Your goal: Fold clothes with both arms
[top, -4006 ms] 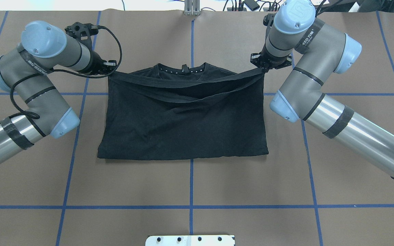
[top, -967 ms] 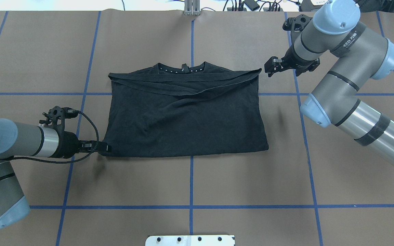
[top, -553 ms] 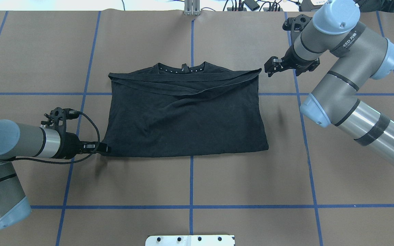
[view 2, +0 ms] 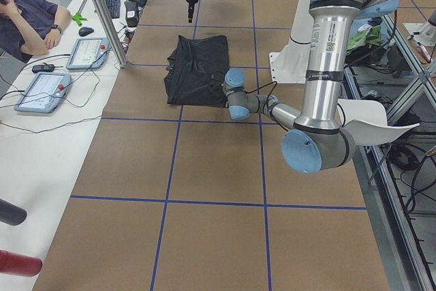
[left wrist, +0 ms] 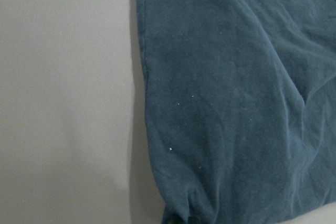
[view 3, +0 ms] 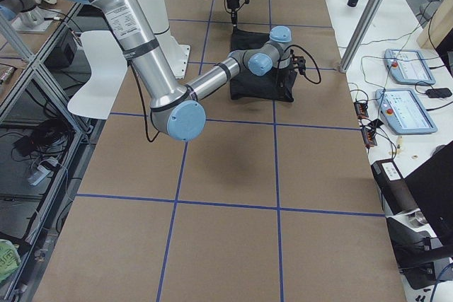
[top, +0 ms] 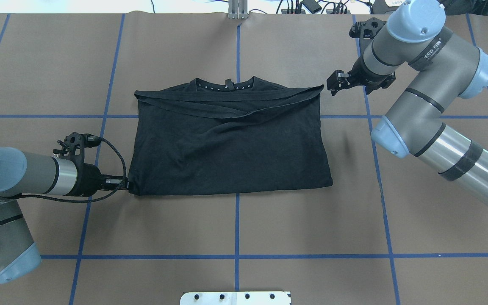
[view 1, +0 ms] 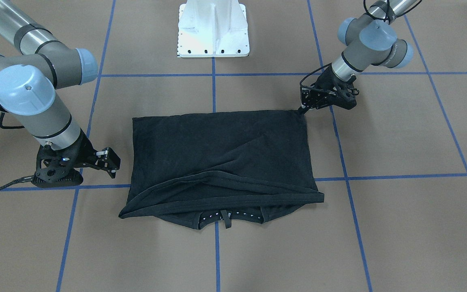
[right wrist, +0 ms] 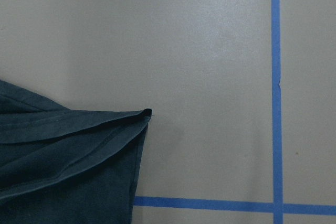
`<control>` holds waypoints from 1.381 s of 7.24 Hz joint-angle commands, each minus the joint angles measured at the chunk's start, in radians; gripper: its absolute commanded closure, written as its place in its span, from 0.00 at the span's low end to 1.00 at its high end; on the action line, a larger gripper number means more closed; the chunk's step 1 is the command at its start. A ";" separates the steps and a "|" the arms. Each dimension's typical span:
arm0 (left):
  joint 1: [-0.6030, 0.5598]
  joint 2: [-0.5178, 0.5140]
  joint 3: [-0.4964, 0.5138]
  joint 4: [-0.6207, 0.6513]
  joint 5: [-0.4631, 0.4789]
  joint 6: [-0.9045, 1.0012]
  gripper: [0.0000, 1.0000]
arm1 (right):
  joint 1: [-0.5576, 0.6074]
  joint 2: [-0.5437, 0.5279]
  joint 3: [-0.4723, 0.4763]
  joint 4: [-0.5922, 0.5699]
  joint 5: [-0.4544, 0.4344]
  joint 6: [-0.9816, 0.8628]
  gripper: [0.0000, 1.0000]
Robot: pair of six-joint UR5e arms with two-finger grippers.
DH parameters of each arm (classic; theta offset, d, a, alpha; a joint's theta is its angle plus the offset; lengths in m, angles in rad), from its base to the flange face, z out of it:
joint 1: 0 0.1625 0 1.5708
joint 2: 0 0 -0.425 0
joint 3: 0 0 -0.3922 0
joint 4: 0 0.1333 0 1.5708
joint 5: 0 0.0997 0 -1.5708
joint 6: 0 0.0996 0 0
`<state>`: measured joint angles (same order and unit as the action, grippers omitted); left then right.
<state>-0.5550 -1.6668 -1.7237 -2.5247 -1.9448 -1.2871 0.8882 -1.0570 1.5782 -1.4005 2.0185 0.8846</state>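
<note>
Brown paper crossed by blue tape lines (top: pixel 237 224) covers the counter (top: pixel 235 279), and a white pedestal base (view 1: pixel 213 28) stands at the top centre of the front-facing view. A black T-shirt (top: pixel 231 152) lies flat in the middle of the overhead frame, folded into a rough rectangle. Its collar (top: pixel 225 84) is at the upper edge, and a doubled band of fabric runs slantwise across just below it. The left arm (top: pixel 23 176) comes in low from the left edge of the overhead frame. The left hand (top: pixel 124 185) has its fingers pressed together on the shirt's lower left corner, pinching it. In the front-facing view the same hand (view 1: pixel 301 108) meets the cloth at its upper right corner, and the left wrist camera shows the fabric bunching slightly at the bottom of its frame. The right arm (top: pixel 422 97) reaches in from the right side. The right hand (top: pixel 331 87) is spread and holds nothing, just beside the shirt's upper right corner but apart from it. The right wrist camera shows that pointed corner lying on bare paper near a tape crossing. In the left side view a person (view 2: pixel 27 15) sits at a white bench in the upper left, with two tablets (view 2: pixel 41 90) near them.
</note>
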 commanded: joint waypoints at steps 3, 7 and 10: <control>-0.102 0.004 0.010 0.047 -0.005 0.223 1.00 | 0.000 0.000 0.000 0.002 0.000 0.001 0.00; -0.349 -0.305 0.397 0.138 -0.005 0.529 1.00 | -0.002 0.000 -0.003 0.005 0.000 0.001 0.00; -0.417 -0.638 0.841 0.130 0.007 0.624 1.00 | -0.003 0.003 0.000 0.005 0.000 0.007 0.00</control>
<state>-0.9512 -2.1677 -1.0564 -2.3937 -1.9434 -0.6867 0.8857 -1.0552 1.5767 -1.3960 2.0187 0.8878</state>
